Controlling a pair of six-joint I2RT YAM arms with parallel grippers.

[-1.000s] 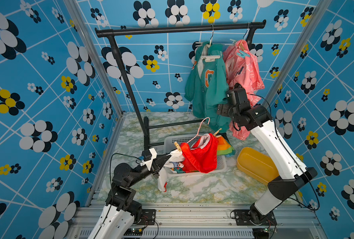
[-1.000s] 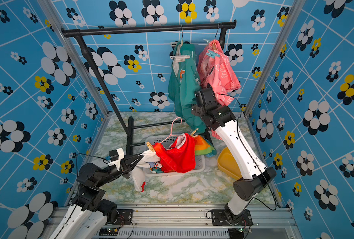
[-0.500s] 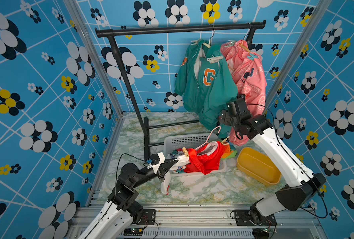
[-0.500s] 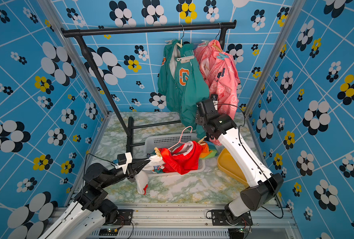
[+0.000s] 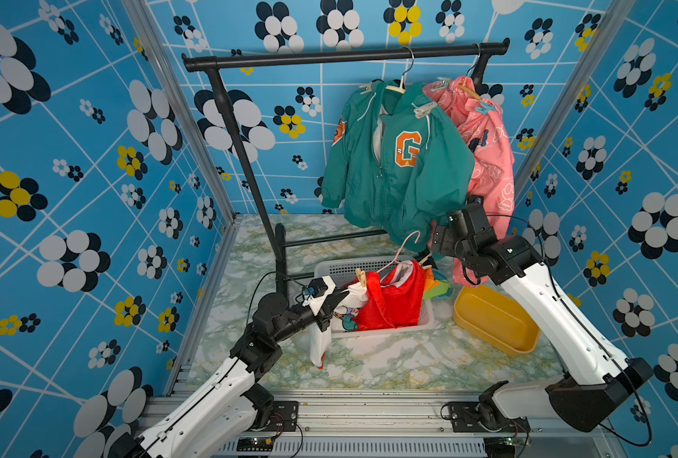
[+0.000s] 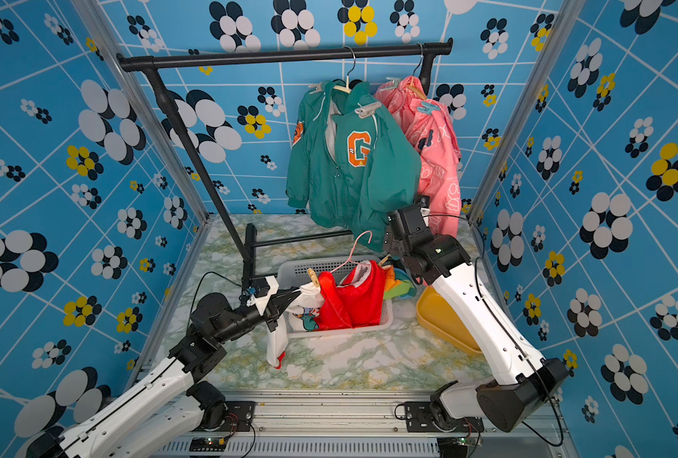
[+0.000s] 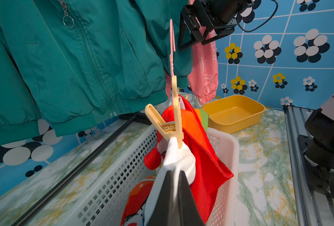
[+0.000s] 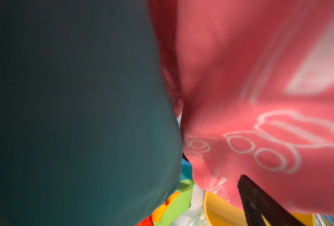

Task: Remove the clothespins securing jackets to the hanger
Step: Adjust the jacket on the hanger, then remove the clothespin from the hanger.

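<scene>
A red jacket (image 5: 389, 301) on a pink hanger (image 5: 407, 246) lies in the white basket (image 5: 424, 321). My left gripper (image 5: 343, 295) (image 7: 175, 174) is shut on its white sleeve (image 7: 179, 158). A tan clothespin (image 7: 166, 127) (image 5: 362, 277) is clipped just beyond that grip, and another (image 5: 424, 259) on the far shoulder. The green jacket (image 5: 393, 170) carries whitish clothespins (image 5: 424, 110), the pink jacket (image 5: 488, 158) pale teal ones (image 5: 486, 106). My right gripper (image 5: 434, 238) is open at the green jacket's hem. Only one of its fingers (image 8: 256, 203) shows between the two jackets.
The black rack rail (image 5: 329, 57) runs across the back, its post (image 5: 246, 166) and base bar (image 5: 329, 238) standing behind the basket. A yellow tub (image 5: 492, 321) sits right of the basket under my right arm. Colourful cloth (image 5: 438, 287) lies at the basket's far corner.
The green jacket swung round from side-on to facing front. My right gripper dropped from mid-jacket to the hem. My left gripper shifted toward the basket, still holding the sleeve.
</scene>
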